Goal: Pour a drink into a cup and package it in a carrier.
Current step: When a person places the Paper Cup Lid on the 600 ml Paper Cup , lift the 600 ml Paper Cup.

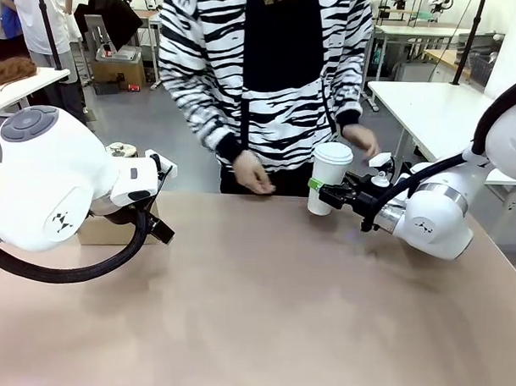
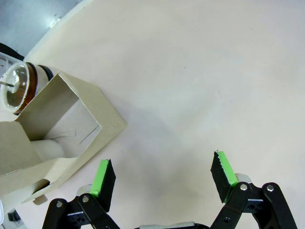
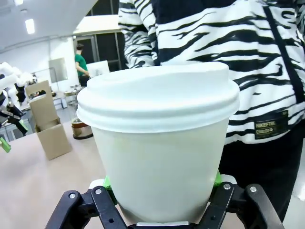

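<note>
A tall white paper cup (image 1: pixel 330 178) with a white lid stands upright near the table's far edge, in front of the person. My right gripper (image 1: pixel 323 192) is shut on its lower half. In the right wrist view the cup (image 3: pixel 159 138) rises close between the green pads (image 3: pixel 108 183). The brown cardboard carrier (image 1: pixel 104 231) sits at the far left, half hidden behind my left arm (image 1: pixel 55 186). My left gripper (image 2: pixel 164 176) hangs open over bare table, the carrier (image 2: pixel 66 119) just to one side. The glass jug (image 2: pixel 19 86) stands behind the carrier; its drink is hard to make out.
A person in a black-and-white striped top stands at the far edge, with one hand (image 1: pixel 252 174) left of the cup and the other hand (image 1: pixel 362 139) right of it. The wide tan table (image 1: pixel 262 312) lies bare across its middle and front.
</note>
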You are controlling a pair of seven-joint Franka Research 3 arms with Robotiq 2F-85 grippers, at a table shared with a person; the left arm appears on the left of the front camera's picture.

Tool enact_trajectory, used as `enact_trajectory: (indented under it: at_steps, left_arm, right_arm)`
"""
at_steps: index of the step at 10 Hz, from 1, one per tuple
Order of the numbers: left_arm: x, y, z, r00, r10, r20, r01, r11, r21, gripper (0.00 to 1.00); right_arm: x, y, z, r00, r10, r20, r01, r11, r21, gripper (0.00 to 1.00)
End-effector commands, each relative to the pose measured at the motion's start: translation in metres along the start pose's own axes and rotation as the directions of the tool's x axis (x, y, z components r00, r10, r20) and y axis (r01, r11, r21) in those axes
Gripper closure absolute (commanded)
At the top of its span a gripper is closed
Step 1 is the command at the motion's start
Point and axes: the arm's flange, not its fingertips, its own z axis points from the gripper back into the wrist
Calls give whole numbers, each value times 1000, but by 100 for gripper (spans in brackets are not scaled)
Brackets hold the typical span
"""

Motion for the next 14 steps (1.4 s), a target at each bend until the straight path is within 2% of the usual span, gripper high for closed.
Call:
enact_trajectory:
  at_steps: [1,14]
  left_arm:
    - [0,1,0,1000,2,2,-2,1000,-2,0]
    - [0,1,0,1000,2,2,-2,1000,-2,0]
  right_arm:
    - [5,1,-1,1000,9,6,-9,1000,-2,20]
    - [5,1,-1,1000,9,6,-9,1000,-2,20]
